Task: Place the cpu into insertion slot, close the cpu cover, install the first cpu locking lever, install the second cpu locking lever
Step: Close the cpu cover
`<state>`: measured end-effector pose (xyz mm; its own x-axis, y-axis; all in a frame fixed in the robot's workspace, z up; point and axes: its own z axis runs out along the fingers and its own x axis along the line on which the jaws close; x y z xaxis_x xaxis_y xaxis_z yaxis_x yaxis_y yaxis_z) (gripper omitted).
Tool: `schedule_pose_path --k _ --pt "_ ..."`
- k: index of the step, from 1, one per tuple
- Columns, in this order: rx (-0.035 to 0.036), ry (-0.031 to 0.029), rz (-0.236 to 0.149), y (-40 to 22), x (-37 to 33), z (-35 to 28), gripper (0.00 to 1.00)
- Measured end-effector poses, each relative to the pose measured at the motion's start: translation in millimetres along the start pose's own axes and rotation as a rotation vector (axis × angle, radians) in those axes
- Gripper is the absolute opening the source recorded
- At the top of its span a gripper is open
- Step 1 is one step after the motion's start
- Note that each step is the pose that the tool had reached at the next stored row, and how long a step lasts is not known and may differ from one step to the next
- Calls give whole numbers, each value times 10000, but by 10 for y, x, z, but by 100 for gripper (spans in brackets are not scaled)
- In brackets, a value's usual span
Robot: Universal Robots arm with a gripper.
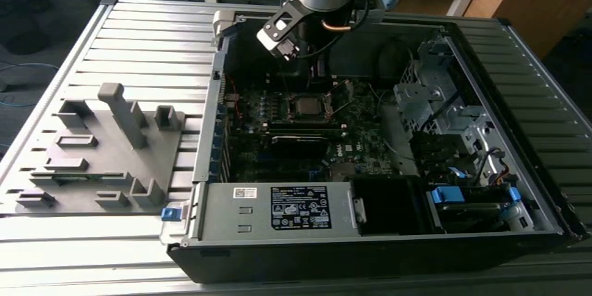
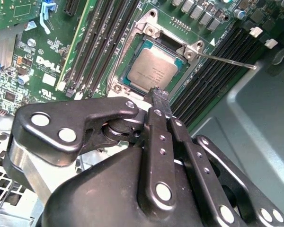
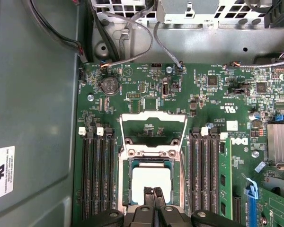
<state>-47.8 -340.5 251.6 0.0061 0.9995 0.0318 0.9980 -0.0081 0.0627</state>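
- One gripper (image 2: 158, 94) has two fingers (image 2: 156, 127) pressed together, holding nothing.
- One chip (image 2: 152, 71) lies just past the jaw tips, already flat in its socket. I cannot tell if the tips touch it. A hard push from the shut tips could scratch the top or tip the chip, and that might bend the tiny pins under it.
- One socket (image 2: 117, 87) sits around the chip, right in front of the jaws. A sideways bump could catch its thin rim.
- One cover (image 3: 153, 117) stands open on the far side of the chip from the jaws. Pushed at one corner only, it might come down crooked and pinch the chip.
- One thin lever (image 2: 227, 60) pokes out past the far corner of the socket, off to one side of the jaws. I cannot be sure of a second one. It is springy, so it could slip off the smooth tips and snap back.
- Many long black slots (image 3: 98, 179) run along both sides of the jaws. I cannot count them for sure. A wide swing could knock them.
- One round battery (image 3: 109, 85) sits far beyond the cover.
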Motion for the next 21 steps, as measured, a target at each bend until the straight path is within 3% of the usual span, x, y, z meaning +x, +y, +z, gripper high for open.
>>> schedule_pose_path --k 21 --pt "1 0 0 38 1 2 11"
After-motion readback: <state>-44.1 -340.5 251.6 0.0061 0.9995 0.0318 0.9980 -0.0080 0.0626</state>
